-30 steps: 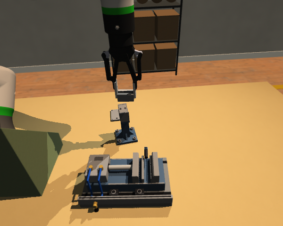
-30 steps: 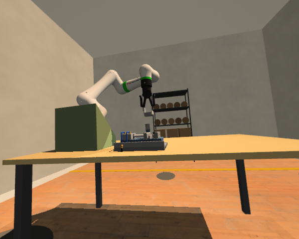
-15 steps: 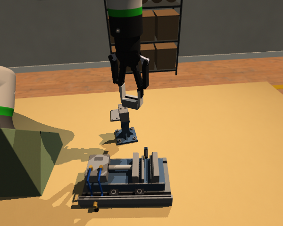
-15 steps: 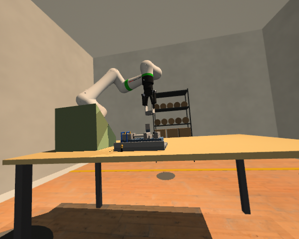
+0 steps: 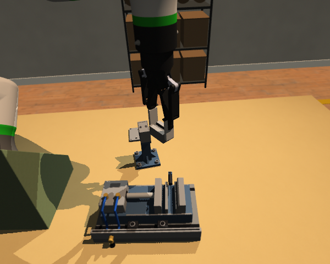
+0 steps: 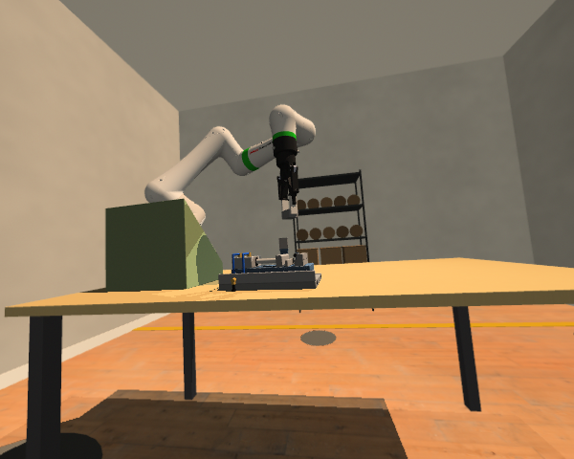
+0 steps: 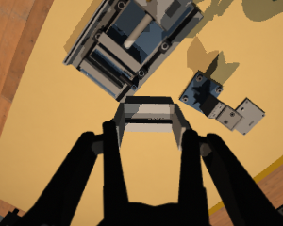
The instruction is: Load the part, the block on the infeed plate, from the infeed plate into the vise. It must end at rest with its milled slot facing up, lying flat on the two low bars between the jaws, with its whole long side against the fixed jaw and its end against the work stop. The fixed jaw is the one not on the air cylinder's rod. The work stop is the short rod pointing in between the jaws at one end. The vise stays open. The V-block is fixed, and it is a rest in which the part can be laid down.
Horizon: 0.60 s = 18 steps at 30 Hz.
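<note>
My gripper (image 5: 160, 125) is shut on the part (image 5: 161, 132), a grey block with a milled slot. I hold it in the air, well above the table, just right of the infeed stand. In the wrist view the part (image 7: 148, 115) sits between my two black fingers. The vise (image 5: 148, 208) stands on the table nearer the camera, its jaws (image 5: 170, 196) open with the low bars between them. The work stop (image 5: 169, 177) is a short dark rod at the far end of the jaws. The air cylinder (image 5: 114, 196) and its rod are on the vise's left. In the exterior view my gripper (image 6: 288, 207) hangs above the vise (image 6: 270, 272).
The infeed plate (image 5: 134, 134) and V-block (image 5: 143, 127) sit on a post with a blue base (image 5: 146, 160), just left of the part. The robot's green pedestal (image 5: 23, 187) is at the left. A shelf rack with boxes (image 5: 187, 42) stands behind the table.
</note>
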Available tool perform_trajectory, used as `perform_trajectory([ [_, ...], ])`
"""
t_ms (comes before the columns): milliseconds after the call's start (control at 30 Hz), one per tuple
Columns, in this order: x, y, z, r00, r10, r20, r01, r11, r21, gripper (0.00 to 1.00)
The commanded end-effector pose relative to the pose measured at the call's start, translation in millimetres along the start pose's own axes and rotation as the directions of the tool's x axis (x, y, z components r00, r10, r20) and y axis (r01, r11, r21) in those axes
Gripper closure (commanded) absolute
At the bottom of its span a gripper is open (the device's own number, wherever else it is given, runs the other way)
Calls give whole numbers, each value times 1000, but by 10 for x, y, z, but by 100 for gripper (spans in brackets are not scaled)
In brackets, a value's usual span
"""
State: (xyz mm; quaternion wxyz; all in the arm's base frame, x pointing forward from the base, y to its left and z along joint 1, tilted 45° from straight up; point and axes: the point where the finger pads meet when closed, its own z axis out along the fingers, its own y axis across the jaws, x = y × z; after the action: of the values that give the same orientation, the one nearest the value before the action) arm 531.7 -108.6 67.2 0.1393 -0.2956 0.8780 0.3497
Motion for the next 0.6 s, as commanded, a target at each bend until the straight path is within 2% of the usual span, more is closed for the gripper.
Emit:
perform_trajectory([
  [0,82,-182,4,991,131,-4,-131,991,-4,100],
  [333,304,-574,33,915,404,-5,-404,915,-4,100],
  [433,324,-606,36,905,425,-5,-425,905,-4,100],
  [567,399,-720,48,866,500,-5,-500,866,-5,100],
])
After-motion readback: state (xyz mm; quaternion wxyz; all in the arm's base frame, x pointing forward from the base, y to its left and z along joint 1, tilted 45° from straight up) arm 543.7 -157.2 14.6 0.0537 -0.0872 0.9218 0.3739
